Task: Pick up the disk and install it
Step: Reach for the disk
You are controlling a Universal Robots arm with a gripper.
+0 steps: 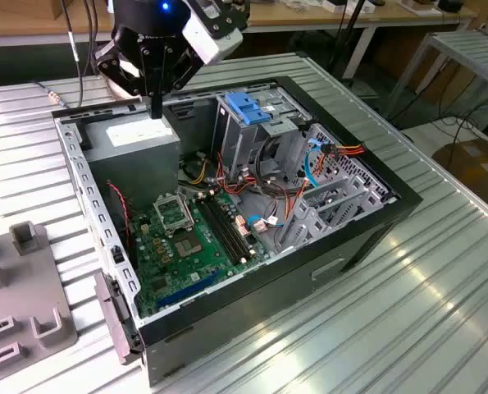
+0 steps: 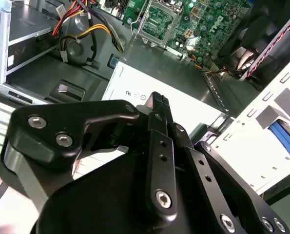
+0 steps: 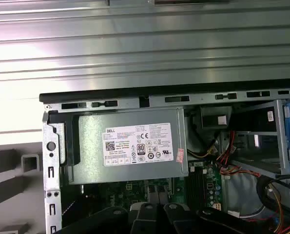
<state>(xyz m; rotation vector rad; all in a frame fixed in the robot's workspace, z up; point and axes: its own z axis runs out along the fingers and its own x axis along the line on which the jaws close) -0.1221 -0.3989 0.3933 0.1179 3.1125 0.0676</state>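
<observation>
Hand [image 1: 155, 108] hangs over open computer case [image 1: 367, 238] on ribbed metal table [image 1: 440, 312], its fingers pressed together with nothing between them. Directly under hand: grey power supply box [image 3: 88, 146], 1 white printed label [image 3: 139, 144] carrying barcodes and certification marks. Blue handle [image 1: 248, 107] on drive cage stands beside hand, apart. Disk: cannot place it for certain; 1 blue strip [image 2: 284, 136] lies in pale holder [image 2: 252, 161] beyond case wall, well away from hand.
</observation>
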